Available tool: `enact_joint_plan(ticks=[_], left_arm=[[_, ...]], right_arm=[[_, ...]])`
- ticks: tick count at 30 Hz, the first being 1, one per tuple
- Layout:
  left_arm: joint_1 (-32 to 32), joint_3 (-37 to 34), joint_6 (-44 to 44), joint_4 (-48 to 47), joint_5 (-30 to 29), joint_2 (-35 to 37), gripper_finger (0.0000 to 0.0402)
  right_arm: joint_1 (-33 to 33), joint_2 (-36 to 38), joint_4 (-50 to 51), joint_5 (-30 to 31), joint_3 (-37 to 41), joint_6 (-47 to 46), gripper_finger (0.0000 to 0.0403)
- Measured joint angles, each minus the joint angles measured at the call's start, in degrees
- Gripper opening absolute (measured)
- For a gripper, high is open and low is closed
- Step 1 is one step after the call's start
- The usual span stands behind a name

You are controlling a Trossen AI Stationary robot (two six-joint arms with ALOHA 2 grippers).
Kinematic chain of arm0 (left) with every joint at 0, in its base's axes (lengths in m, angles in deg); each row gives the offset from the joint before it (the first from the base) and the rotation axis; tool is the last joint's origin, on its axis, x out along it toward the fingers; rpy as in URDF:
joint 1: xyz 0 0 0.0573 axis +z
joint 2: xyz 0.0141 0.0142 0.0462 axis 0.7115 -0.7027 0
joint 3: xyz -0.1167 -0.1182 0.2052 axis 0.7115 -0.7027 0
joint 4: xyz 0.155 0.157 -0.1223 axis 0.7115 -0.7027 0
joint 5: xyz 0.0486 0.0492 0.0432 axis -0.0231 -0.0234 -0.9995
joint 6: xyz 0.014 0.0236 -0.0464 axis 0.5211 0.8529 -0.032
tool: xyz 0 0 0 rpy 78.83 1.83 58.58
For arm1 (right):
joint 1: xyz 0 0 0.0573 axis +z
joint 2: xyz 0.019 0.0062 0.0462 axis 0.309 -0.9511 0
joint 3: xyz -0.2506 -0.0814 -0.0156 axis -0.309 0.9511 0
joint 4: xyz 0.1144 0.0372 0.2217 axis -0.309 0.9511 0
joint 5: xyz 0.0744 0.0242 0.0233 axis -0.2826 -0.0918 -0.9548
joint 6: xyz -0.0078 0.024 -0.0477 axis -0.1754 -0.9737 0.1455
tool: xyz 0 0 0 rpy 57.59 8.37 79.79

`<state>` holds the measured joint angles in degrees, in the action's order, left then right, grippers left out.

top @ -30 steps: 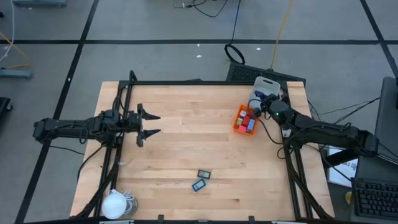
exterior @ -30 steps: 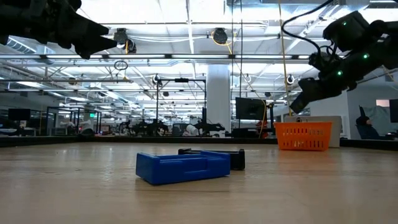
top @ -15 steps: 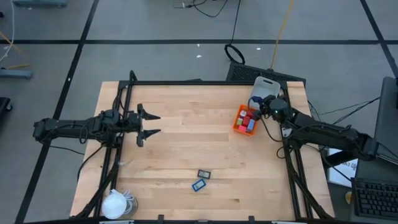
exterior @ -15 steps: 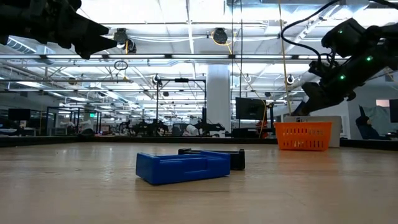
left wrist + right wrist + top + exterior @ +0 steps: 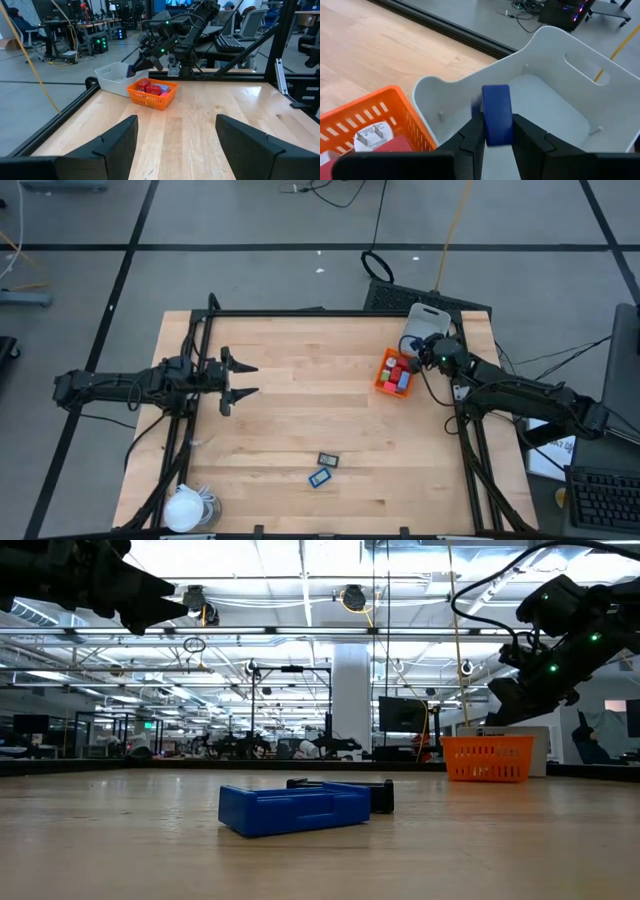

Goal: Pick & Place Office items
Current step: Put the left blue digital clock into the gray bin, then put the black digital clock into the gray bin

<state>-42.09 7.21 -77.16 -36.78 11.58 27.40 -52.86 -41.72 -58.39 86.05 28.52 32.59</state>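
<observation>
Fingers of the right gripper point(image 5: 496, 131) clamp a blue block point(image 5: 496, 114) over the white bin point(image 5: 555, 100) beside the orange basket point(image 5: 365, 120), whose contents are partly cut off. Left gripper point(image 5: 240, 380) waits spread apart, far across the table.

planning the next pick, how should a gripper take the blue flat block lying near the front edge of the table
The blue flat block lies flat with the dark flat piece just beyond it, apart. Probably best to come straight down and close across its short width, keeping the fingers off the side facing the dark piece. The open left gripper is free.
</observation>
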Motion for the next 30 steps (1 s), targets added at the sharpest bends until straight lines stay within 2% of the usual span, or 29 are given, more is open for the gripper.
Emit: enact_joint_plan(ticks=[7, 13, 21, 27, 30], left_arm=[[0.0, 0.0, 0.0, 0.0, 0.0, 0.0, 0.0271], [0.0, 0.0, 0.0, 0.0, 0.0, 0.0, 0.0271], [0.02, 0.0, 0.0, 0.0, 0.0, 0.0, 0.0271], [0.02, 0.0, 0.0, 0.0, 0.0, 0.0, 0.0271], [0.02, 0.0, 0.0, 0.0, 0.0, 0.0, 0.0271]], right_arm=[[0.01, 0.0, 0.21, 0.01, 0.0, 0.0, 0.0075], [0.01, 0.0, 0.09, 0.32, 0.0, -1.73, 0.0085], [0.01, 0.0, -0.05, 0.42, 0.0, -2.97, 0.013], [0.09, 0.02, -4.64, -0.06, -0.02, -2.38, 0.0164], [0.11, 0.02, -7.6, -4.03, -0.02, -2.05, 0.0171]])
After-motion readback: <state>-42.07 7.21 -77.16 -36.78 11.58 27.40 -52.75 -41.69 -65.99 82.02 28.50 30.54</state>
